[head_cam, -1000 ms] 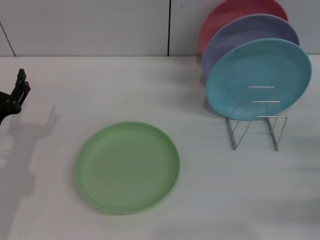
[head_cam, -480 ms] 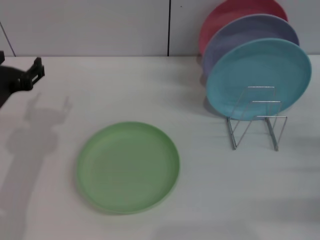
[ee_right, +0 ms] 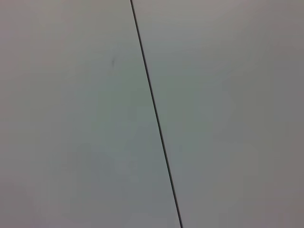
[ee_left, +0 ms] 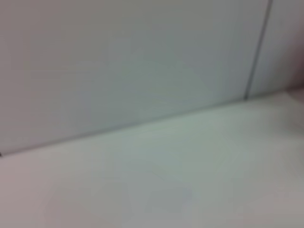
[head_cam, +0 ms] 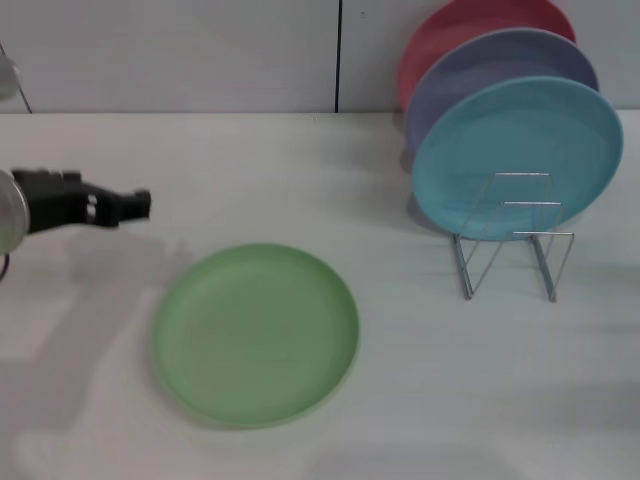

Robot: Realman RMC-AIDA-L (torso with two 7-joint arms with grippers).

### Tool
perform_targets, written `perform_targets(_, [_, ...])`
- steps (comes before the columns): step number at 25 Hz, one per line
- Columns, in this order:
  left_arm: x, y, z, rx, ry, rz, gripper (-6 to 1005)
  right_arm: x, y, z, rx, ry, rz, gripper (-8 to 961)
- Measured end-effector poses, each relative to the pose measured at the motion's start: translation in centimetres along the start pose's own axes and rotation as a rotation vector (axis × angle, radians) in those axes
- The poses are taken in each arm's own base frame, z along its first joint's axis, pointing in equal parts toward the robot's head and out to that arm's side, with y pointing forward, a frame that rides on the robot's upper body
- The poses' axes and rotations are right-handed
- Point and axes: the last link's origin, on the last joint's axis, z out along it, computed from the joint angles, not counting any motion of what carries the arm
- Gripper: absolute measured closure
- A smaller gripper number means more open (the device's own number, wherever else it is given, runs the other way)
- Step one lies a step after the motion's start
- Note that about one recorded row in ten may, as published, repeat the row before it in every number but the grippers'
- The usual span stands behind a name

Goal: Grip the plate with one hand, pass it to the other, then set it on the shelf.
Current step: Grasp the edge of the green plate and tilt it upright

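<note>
The pale green plate lies flat on the white table, left of centre. My left gripper reaches in from the left edge, pointing right, above the table just beyond the plate's far left rim and apart from it. It holds nothing. The wire shelf stands at the right with free loops at its front. My right gripper is out of view. The left wrist view shows only bare table and wall. The right wrist view shows only the wall.
A turquoise plate, a lavender plate and a red plate stand upright in the rear of the shelf. A white wall with a dark seam backs the table.
My left gripper has swung in from the far left edge, moving right and nearer to the green plate. The plate and the shelf have not moved.
</note>
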Motion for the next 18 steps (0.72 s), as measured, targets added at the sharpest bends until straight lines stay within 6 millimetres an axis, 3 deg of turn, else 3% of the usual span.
perform_targets(6, [-1.6, 2.0, 0.6, -0.059, -0.132, -0.018, 172, 0.0, 0.1, 0.2, -0.003, -0.001, 0.000, 131])
perform_targets(18, [-4.1, 2.7, 2.4, -0.079, -0.272, -0.036, 171, 0.0, 0.2, 0.5, -0.008, 0.002, -0.001, 130])
